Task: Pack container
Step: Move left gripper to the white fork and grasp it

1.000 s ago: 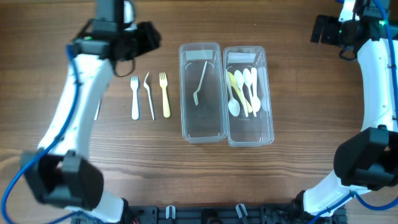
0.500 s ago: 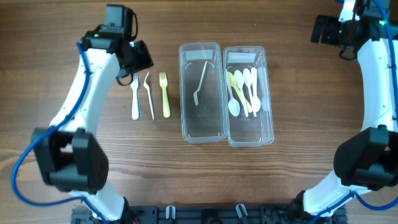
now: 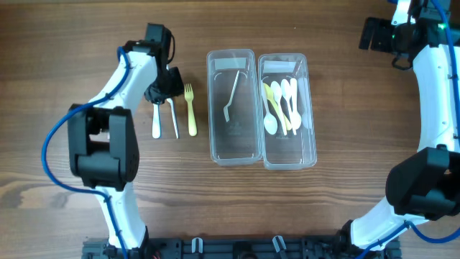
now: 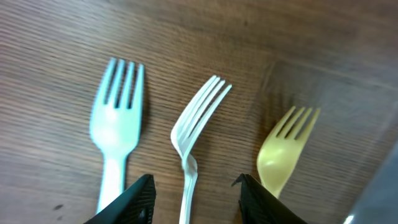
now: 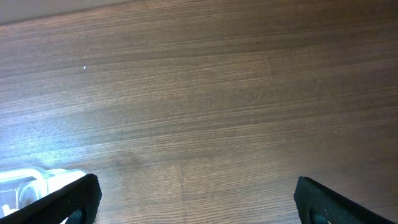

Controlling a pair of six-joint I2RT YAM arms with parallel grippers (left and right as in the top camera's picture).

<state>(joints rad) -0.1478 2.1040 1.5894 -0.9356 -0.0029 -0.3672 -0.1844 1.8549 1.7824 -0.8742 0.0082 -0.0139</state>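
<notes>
Here the left gripper is hovering, jaws apart, straddling the middle fork on the table — its handle is running straight back through the gap, tines pointing away; the right gripper is idling, spread wide, well apart.

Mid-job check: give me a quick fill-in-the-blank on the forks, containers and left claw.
The left claw is open over the ____ of three loose forks. The left container holds one ____. The spoons lie in the ____ container. The loose fork nearest the containers is ____.
Missing: middle; fork; right; yellow.
</notes>
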